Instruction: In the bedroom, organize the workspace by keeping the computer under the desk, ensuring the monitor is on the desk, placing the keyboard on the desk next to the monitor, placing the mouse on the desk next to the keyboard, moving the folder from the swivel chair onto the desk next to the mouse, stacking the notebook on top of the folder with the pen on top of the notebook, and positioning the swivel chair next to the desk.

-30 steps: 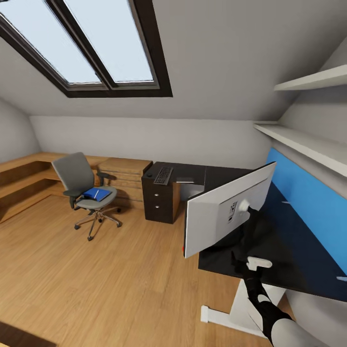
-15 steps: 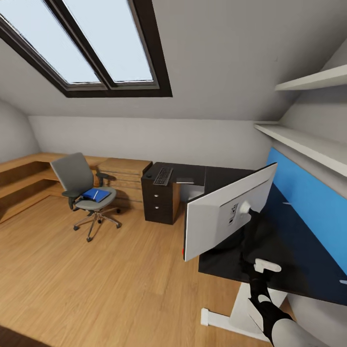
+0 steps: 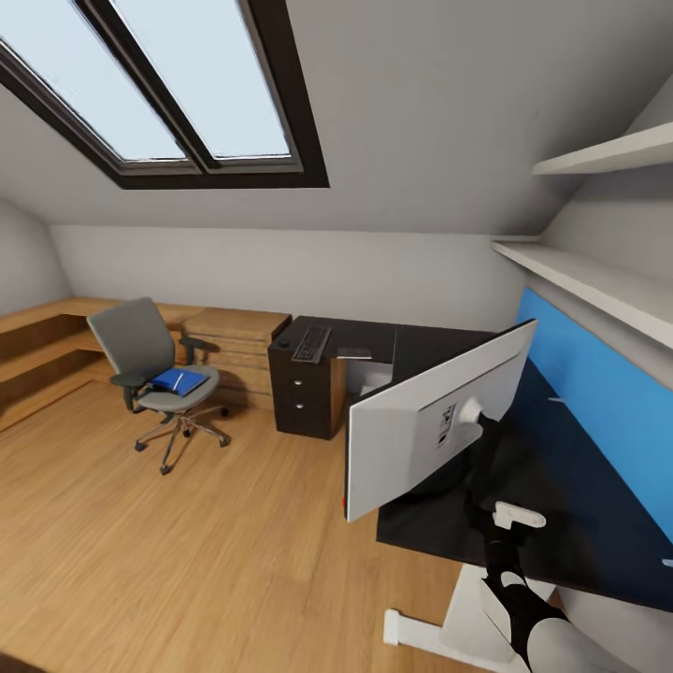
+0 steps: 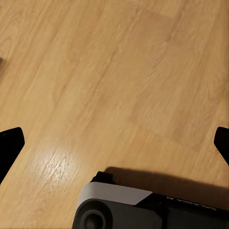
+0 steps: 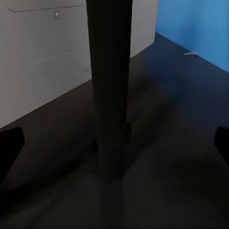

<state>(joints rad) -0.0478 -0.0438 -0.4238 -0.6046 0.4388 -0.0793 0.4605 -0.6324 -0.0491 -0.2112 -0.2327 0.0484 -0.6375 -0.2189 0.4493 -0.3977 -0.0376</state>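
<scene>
Head view takes in the bedroom, with a dark-framed skylight (image 3: pixel 178 93) in the sloped ceiling and a light plank floor (image 3: pixel 187 551). At the near left corner of the black surface (image 3: pixel 579 523) stands the monitor (image 3: pixel 435 425), its pale rear panel turned toward the camera and the whole screen tilted, its lower left corner hanging past the surface's edge. The surface's blue back panel (image 3: pixel 608 393) runs along the wall under two white shelves (image 3: pixel 598 280). The right arm (image 3: pixel 509 579) reaches up from the lower right toward the foot of the monitor's stand; its claw's tips are hard to make out against the dark top in this view.

Right wrist view looks straight at the monitor's slim black stand (image 5: pixel 109 90), which rises between the two dark fingertips (image 5: pixel 9 143) at the frame's edges. The right claw is spread wide and is not touching the stand.

Left wrist view shows the left claw (image 4: pixel 114 143) also spread wide, holding nothing, its fingertips (image 4: pixel 9 145) over bare plank floor.

Farther back, the keyboard (image 3: pixel 312 343) lies on the far wing of the surface above the black drawers (image 3: pixel 299 397). A small dark thing near the keyboard is too small to identify. The swivel chair (image 3: pixel 154 374) stands well apart from the surface, on the floor beside the low wooden cabinets (image 3: pixel 234 346), with the blue folder (image 3: pixel 178 380) flat on its seat.
</scene>
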